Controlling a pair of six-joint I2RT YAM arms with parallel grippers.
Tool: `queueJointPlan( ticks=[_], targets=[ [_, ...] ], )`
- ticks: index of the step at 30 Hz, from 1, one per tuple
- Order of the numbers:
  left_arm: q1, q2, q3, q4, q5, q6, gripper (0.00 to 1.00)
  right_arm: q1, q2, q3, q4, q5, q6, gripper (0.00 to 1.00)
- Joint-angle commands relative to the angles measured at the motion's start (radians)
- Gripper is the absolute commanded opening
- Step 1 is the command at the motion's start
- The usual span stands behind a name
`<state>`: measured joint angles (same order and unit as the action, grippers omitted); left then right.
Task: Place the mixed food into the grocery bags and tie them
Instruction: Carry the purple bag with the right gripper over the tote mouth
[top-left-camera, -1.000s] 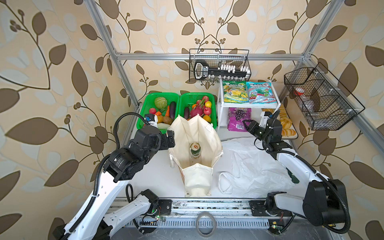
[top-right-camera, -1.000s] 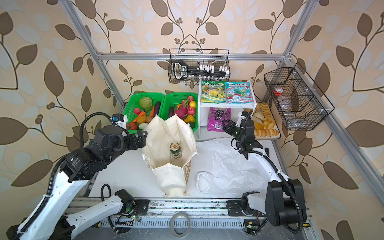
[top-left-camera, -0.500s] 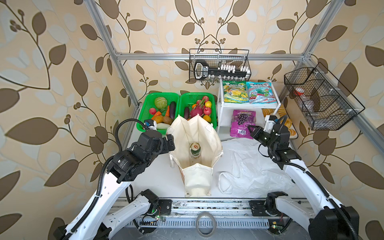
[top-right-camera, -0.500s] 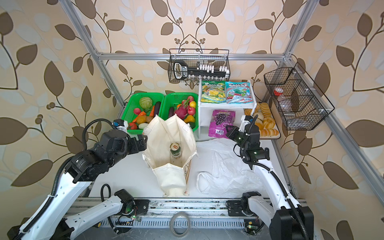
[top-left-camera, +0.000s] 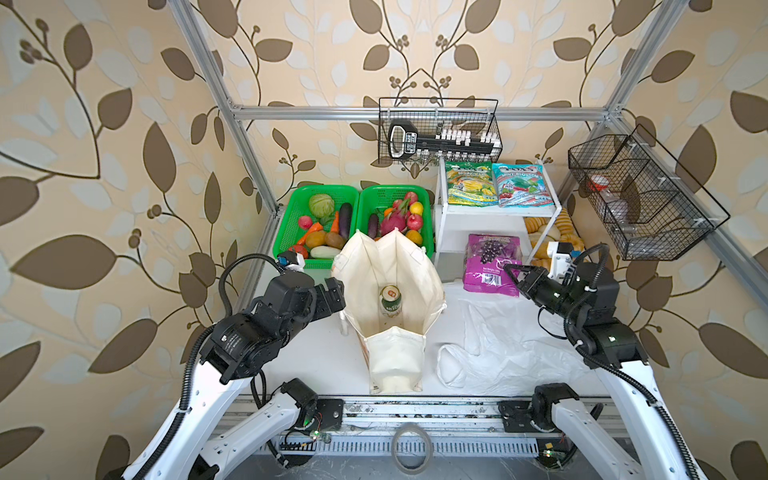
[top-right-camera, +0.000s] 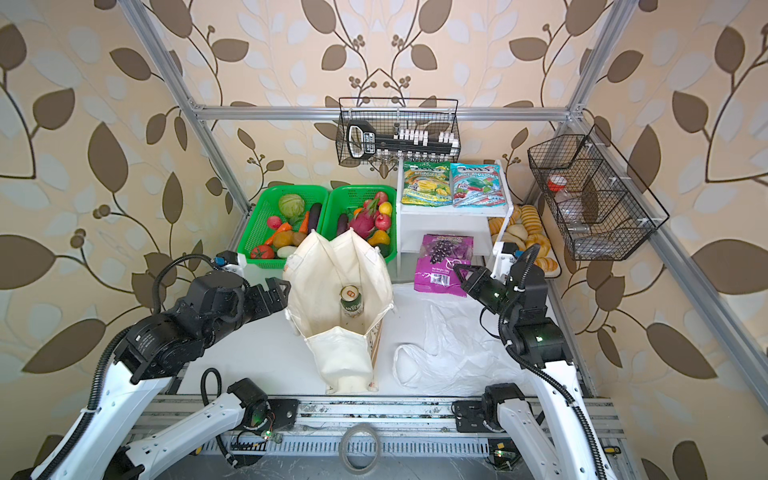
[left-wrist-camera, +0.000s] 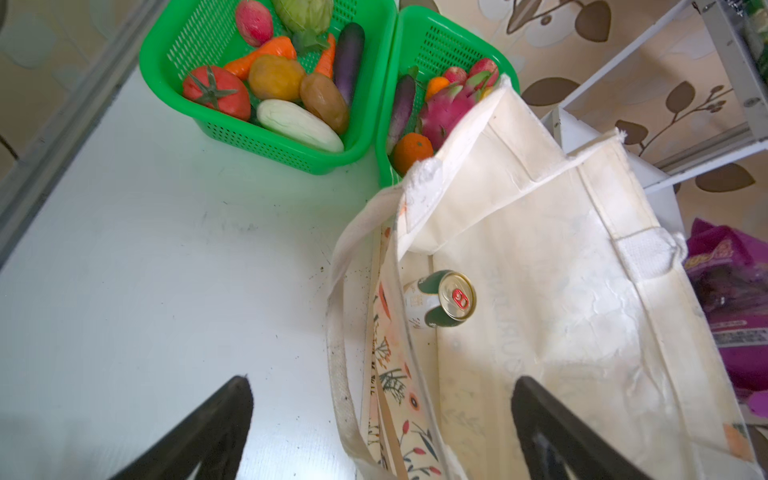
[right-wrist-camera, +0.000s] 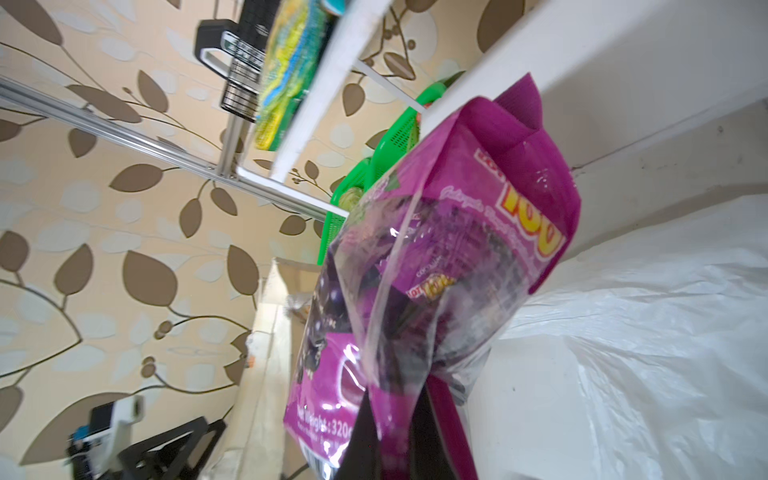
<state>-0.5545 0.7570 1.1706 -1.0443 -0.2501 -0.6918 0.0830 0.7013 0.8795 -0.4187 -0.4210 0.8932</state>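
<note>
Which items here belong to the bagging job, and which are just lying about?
Job: cream cloth tote, small green can inside it, purple barcode-labelled packet in the shut right tool, thin white plastic carrier bag.
Lying about: green-yellow snack pouch, blue snack pouch, pink dragon fruit, sliced bread loaves, black wire baskets, green plastic mesh baskets.

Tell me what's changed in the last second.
The right claw closed on a corner of the purple barcode-labelled packet and drew it out from under the white shelf, toward the front. The open left claw, the small green can inside the cream cloth tote and the white plastic carrier bag hardly moved.
</note>
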Motion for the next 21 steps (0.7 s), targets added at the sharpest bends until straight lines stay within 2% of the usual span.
queueJointPlan(
  ticks=[1, 3, 6, 9, 12, 16, 18, 21],
  targets=[
    [0.010, -0.001, -0.037, 0.026, 0.079, -0.032, 0.96, 0.000, -0.037, 0.109, 0.042, -0.094, 0.049, 0.00],
    [0.010, -0.001, -0.056, 0.036, 0.092, -0.035, 0.93, 0.003, -0.040, 0.146, 0.037, -0.127, 0.063, 0.00],
    [0.010, -0.001, -0.081, 0.054, 0.114, -0.035, 0.84, 0.012, -0.046, 0.192, 0.036, -0.163, 0.079, 0.00],
    [0.009, -0.004, -0.097, 0.076, 0.137, -0.034, 0.70, 0.042, -0.029, 0.234, 0.074, -0.231, 0.096, 0.00],
    [0.009, -0.014, -0.108, 0.099, 0.152, -0.034, 0.56, 0.137, 0.009, 0.277, 0.100, -0.219, 0.087, 0.00],
    [0.009, -0.024, -0.111, 0.121, 0.164, -0.029, 0.34, 0.373, 0.087, 0.340, 0.065, -0.069, -0.012, 0.00],
    [0.009, -0.025, -0.111, 0.127, 0.170, -0.028, 0.25, 0.515, 0.144, 0.378, 0.027, 0.064, -0.077, 0.00],
    [0.010, -0.023, -0.108, 0.138, 0.197, -0.023, 0.17, 0.700, 0.238, 0.435, -0.017, 0.277, -0.161, 0.00]
  ],
)
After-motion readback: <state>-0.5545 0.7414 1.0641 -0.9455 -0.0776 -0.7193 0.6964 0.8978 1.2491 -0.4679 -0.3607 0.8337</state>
